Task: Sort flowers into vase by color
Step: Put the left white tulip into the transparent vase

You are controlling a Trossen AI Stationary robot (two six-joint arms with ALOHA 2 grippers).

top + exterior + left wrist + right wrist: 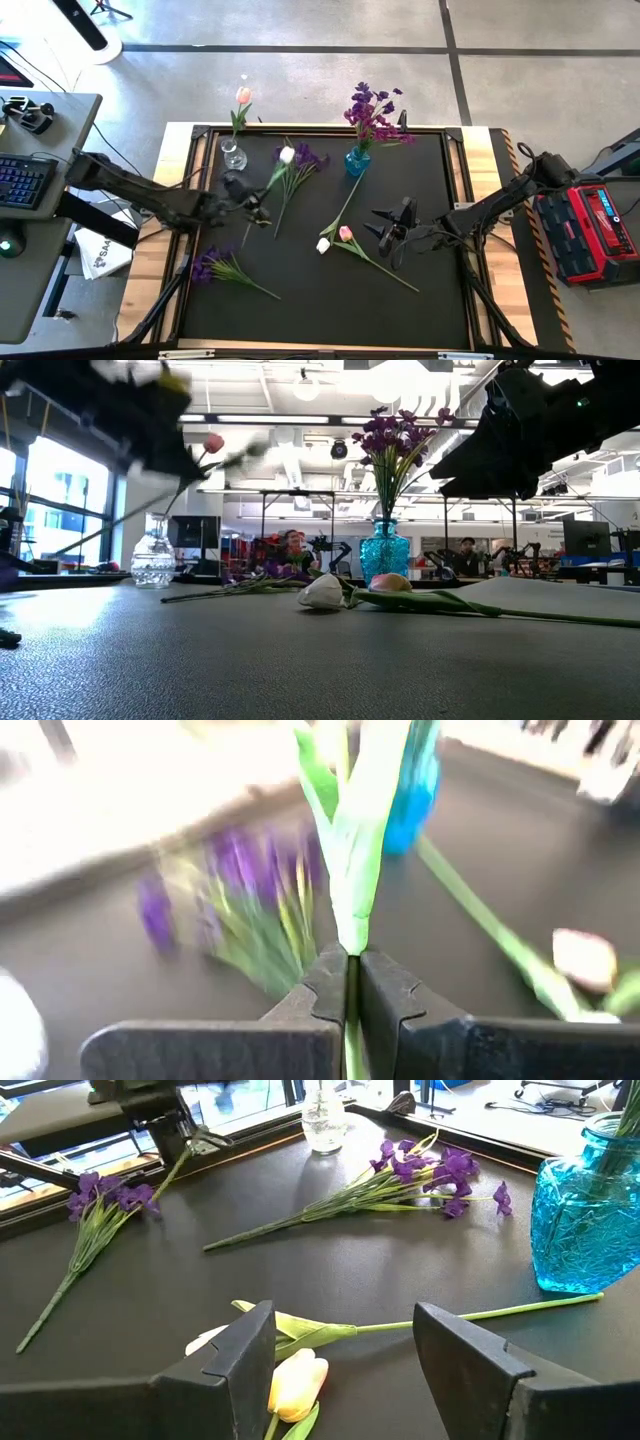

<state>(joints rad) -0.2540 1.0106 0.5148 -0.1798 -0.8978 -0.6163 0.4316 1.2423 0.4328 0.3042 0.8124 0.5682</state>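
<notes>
We see left gripper (258, 207) pinching white tulip (287, 155) stem, mid-mat; right gripper (392, 232) spread above pink tulip (345, 233), near mat centre.

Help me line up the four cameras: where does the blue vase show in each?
High view: blue vase at the mat's far edge, centre.
Low view: centre, holding purple blooms.
Left wrist view: blurred, behind the clamped green stem.
Right wrist view: at the edge.
Shared landmark: the loose purple bunch lying beside it.
</notes>
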